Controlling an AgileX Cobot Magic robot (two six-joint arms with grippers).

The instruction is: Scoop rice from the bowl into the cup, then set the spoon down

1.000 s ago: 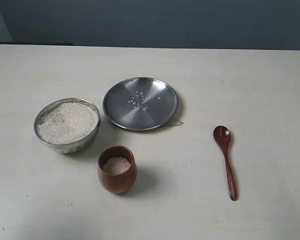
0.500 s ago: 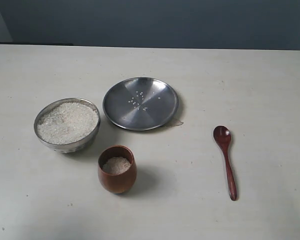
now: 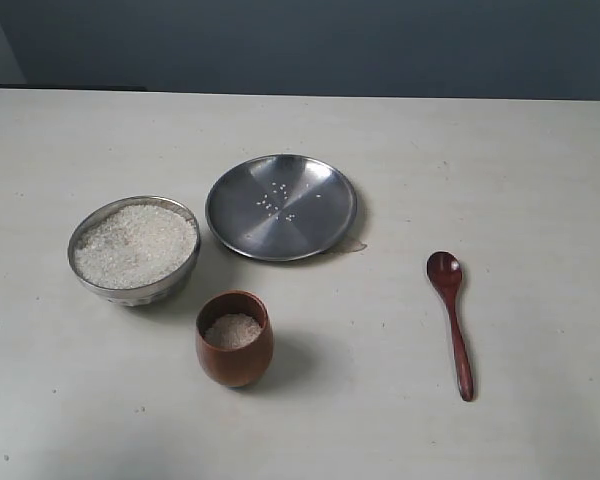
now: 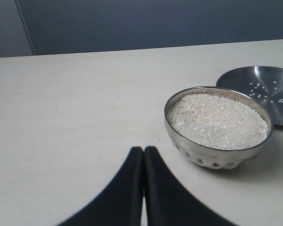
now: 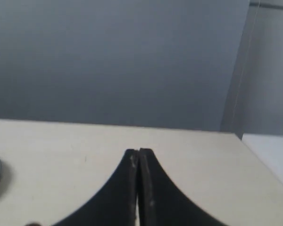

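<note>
A dark blue-grey wall (image 3: 300, 45) stands behind a pale, lightly scuffed worktop (image 3: 480, 150), and that is all I get of the room from here.

I take the bowl (image 3: 140, 293) as my marker. It stands upright, filled nearly to the rim with rice (image 3: 135, 245). The cup (image 3: 234, 365) stands just beside the bowl, to its right and closer to the exterior camera, not touching it, with a shallow layer of rice inside. The plate (image 3: 250, 230) lies close to the bowl on its right and farther back, with a few stray grains (image 3: 275, 200) near its middle. The spoon (image 3: 452, 320) lies flat on the worktop, well apart from the bowl, far off to its right and past the cup. Its scoop end is turned toward the wall, its handle toward the near edge, and its scoop looks empty. Nothing touches it.

Neither arm shows in the exterior view, so I go by the wrist cameras. The left hand (image 4: 143, 153) has its two black fingers pressed together and grips nothing. It is held well above bare worktop, near the bowl but clear of it. The right hand (image 5: 138, 153) is likewise closed, finger against finger, and empty. Ahead of it I see worktop, wall and the plate's edge at the far left, but not the bowl, so I cannot tell how it stands relative to the bowl.
</note>
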